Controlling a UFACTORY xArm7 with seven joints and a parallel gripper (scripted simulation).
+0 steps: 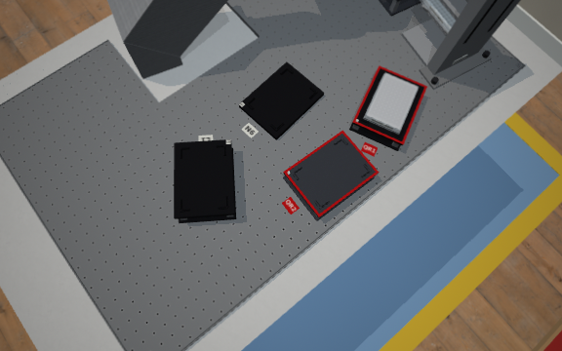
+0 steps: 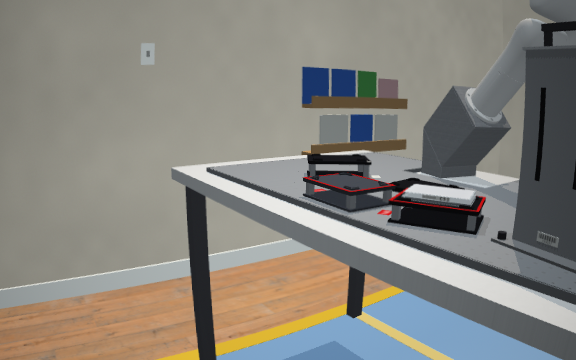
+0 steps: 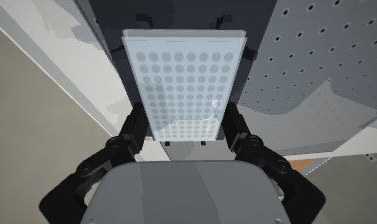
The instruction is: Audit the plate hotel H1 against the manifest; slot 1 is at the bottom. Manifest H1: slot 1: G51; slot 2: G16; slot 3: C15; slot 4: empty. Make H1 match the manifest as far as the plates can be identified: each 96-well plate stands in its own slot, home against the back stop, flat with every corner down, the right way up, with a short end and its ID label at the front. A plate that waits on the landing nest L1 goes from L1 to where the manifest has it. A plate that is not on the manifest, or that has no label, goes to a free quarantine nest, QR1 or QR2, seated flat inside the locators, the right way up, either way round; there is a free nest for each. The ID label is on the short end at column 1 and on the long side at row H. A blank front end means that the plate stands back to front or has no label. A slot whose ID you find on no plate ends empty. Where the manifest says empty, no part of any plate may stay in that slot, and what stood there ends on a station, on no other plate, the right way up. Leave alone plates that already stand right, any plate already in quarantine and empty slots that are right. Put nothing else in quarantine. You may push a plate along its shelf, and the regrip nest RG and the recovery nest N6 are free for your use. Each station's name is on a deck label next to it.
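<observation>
In the wrist view a clear 96-well plate [image 3: 185, 89] lies wells up on a dark support with small locators at its far end. I cannot tell which station that is. My gripper [image 3: 185, 111] is open, with one black finger on each long side of the plate's near end and a slight gap to it. The top and exterior views do not show the gripper, only the arm [image 2: 498, 75] reaching behind the grey hotel tower [image 2: 563, 150]. The hotel's slots are hidden. A white plate [image 1: 391, 103] sits flat in the red-framed nest QR1; it also shows in the exterior view [image 2: 438, 194].
The red-framed nest QR2 [image 1: 331, 173] holds nothing. The black nest N6 [image 1: 282, 99] and another black nest [image 1: 204, 179] to the left also hold nothing. The arm's grey base block [image 1: 174, 34] stands at the back. The hotel's foot plate [image 1: 457, 63] is bolted at the back right.
</observation>
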